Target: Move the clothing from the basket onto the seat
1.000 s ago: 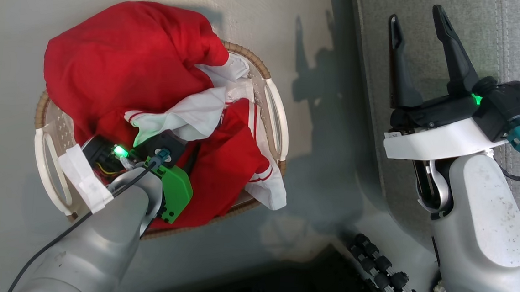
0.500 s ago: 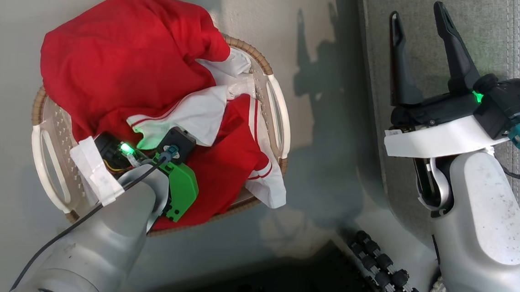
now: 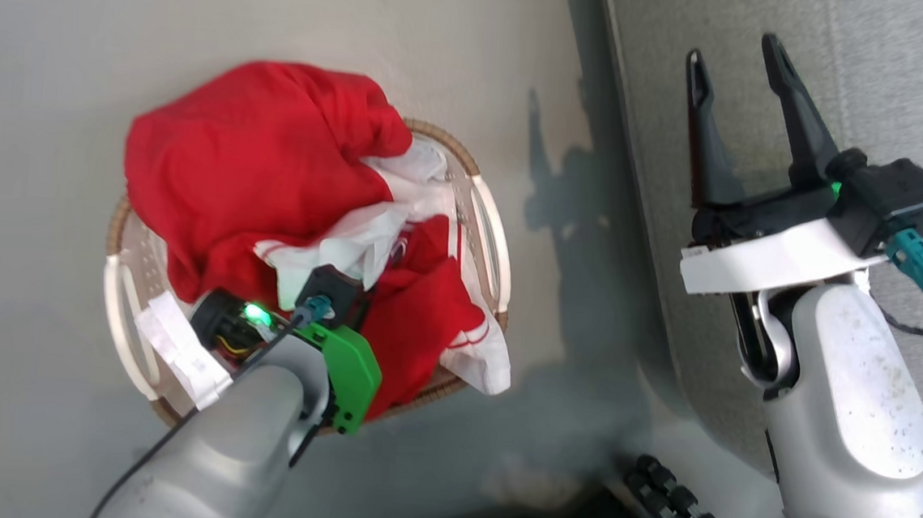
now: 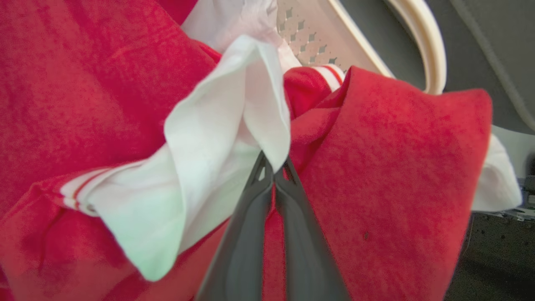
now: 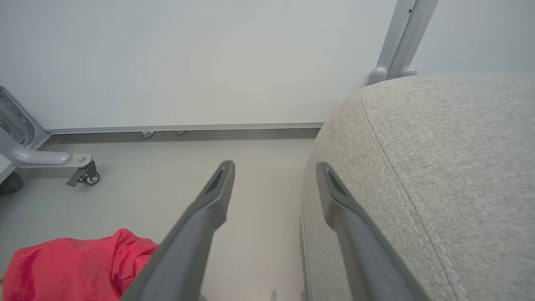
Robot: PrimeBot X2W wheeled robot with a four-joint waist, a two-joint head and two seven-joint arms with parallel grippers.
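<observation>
The red clothing (image 3: 257, 163) with white lining lies heaped in the white basket (image 3: 487, 212) on the floor and spills over its far rim. My left gripper (image 4: 276, 165) reaches down into the heap, its fingers pressed together and shut on a white fold of the clothing (image 4: 376, 167); the basket's perforated wall (image 4: 309, 37) stands behind it. In the head view the left fingertips are buried under the cloth. To the right, my right gripper (image 3: 732, 50) is open and holds nothing, hanging over the edge of the grey seat (image 3: 888, 78). The right wrist view shows this gripper (image 5: 275, 167), the seat (image 5: 439, 167) and the clothing (image 5: 75, 267).
Grey floor (image 3: 565, 177) separates the basket from the seat. The robot's dark base with black rollers (image 3: 680, 502) sits at the bottom. A metal frame on a caster (image 5: 83, 175) stands by the white wall, with a grey post (image 5: 401, 37) behind the seat.
My left gripper has closed on the white fold of the clothing, bunching the cloth around it. The head camera has shifted, so the basket sits lower and to the right. The right arm has risen a little.
</observation>
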